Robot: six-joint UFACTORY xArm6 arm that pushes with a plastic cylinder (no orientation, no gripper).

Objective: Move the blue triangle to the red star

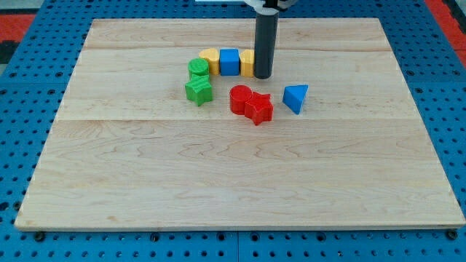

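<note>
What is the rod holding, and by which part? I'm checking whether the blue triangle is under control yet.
Nothing is held. My tip rests beside the yellow block, apart from the blue triangle.

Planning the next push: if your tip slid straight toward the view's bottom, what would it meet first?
Probably the red star, directly below my tip; the blue triangle lies off to the right.

Blue triangle point(295, 97) sits flat on the tabletop, right of centre, pointed end toward the view's bottom. Red star point(259, 109) lies just to its left, a small gap between them, not touching, star slightly nearer.
</note>
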